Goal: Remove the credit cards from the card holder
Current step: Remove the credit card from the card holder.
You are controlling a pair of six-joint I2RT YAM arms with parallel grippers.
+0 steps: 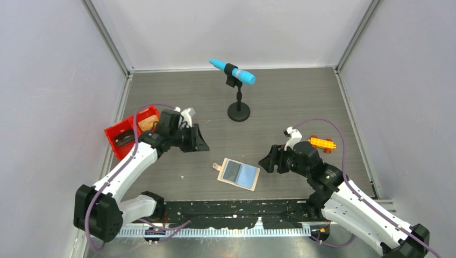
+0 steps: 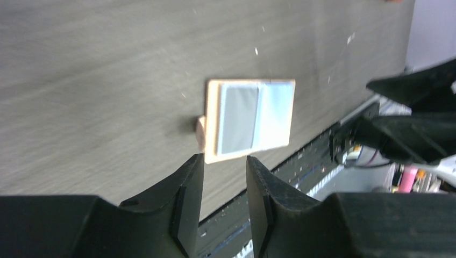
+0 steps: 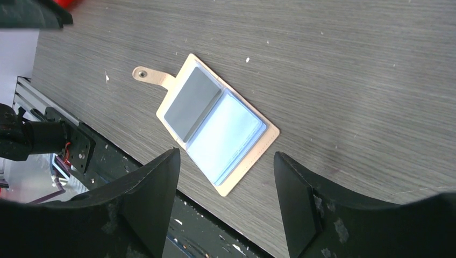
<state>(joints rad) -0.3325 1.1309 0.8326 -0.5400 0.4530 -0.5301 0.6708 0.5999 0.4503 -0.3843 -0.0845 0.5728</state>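
Here, both arms reach low over the bench (image 1: 301, 102), elbows bent, flanking the card holder (image 1: 239, 173). The left pincer (image 2: 225, 158), to its left, shows a narrow empty gap. The right pincer (image 3: 226, 155), to its right, gapes wide. The holder lies open and flat, with a tan leather-like rim, a snap tab and glossy sleeves, one dark grey, one pale blue. Bare wood-grain surrounds it, with the bench's near edge just beside.

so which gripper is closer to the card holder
Right. The right gripper is just right of the card holder; the left gripper is farther off, back-left of it.
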